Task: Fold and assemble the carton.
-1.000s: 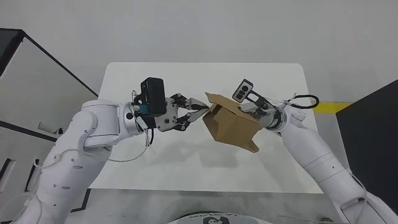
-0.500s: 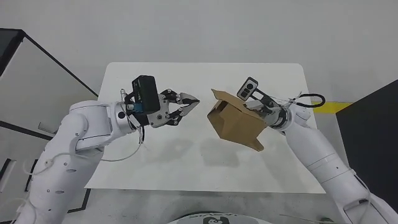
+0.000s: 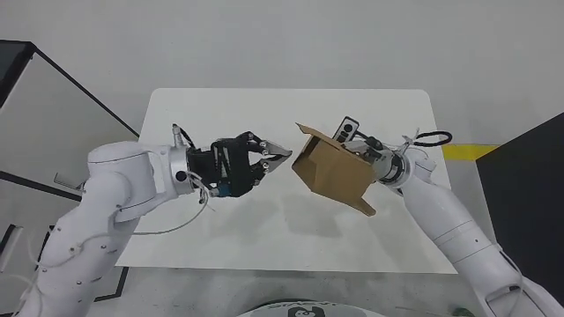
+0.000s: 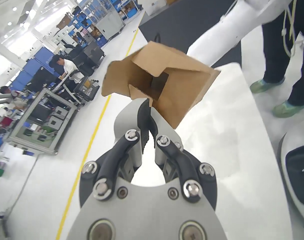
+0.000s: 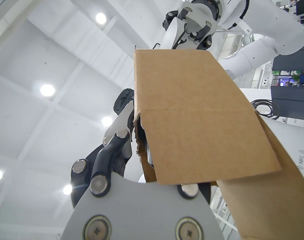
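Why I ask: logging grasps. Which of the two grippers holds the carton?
The right gripper, clamped on the carton, holding it off the table. The left gripper is shut and empty, pointing at its open end.

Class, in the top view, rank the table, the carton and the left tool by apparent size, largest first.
table, by far
carton
left tool, somewhat smaller than the carton

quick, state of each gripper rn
left gripper: shut, empty, apart from the carton
right gripper: shut on the carton
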Robot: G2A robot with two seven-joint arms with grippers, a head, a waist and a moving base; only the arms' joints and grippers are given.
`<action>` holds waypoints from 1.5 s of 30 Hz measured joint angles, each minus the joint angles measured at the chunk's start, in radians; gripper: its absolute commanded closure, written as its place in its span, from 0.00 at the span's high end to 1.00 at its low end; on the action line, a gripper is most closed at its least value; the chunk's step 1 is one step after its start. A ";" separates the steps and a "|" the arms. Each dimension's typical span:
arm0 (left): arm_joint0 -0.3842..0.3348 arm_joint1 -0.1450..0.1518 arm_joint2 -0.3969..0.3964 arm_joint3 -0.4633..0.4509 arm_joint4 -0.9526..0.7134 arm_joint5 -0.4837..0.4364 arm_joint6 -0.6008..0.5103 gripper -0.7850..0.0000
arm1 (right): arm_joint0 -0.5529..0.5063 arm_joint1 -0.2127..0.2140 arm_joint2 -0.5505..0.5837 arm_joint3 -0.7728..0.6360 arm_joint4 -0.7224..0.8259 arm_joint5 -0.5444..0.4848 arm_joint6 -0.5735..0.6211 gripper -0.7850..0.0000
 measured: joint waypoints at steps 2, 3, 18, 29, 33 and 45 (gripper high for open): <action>0.000 0.000 0.000 0.000 0.010 0.001 -0.001 0.00 | 0.000 0.000 0.001 0.000 0.000 -0.001 -0.001 0.00; 0.000 0.000 0.000 0.000 -0.001 0.001 -0.001 0.00 | 0.000 0.000 0.001 0.000 0.000 -0.002 -0.001 0.00; -0.014 0.000 0.028 -0.053 0.192 0.051 0.095 0.00 | -0.019 -0.010 -0.006 -0.005 -0.020 0.009 -0.065 0.00; -0.051 -0.006 0.111 -0.034 0.242 0.047 0.114 0.00 | -0.010 -0.020 -0.006 0.005 -0.032 0.016 -0.060 0.00; -0.070 -0.010 0.144 -0.022 0.246 0.052 0.111 0.00 | -0.005 -0.023 -0.006 0.010 -0.037 0.017 -0.050 0.00; -0.111 -0.017 0.193 -0.013 0.265 0.054 0.086 0.00 | 0.004 -0.031 -0.001 0.030 -0.042 0.032 -0.031 0.00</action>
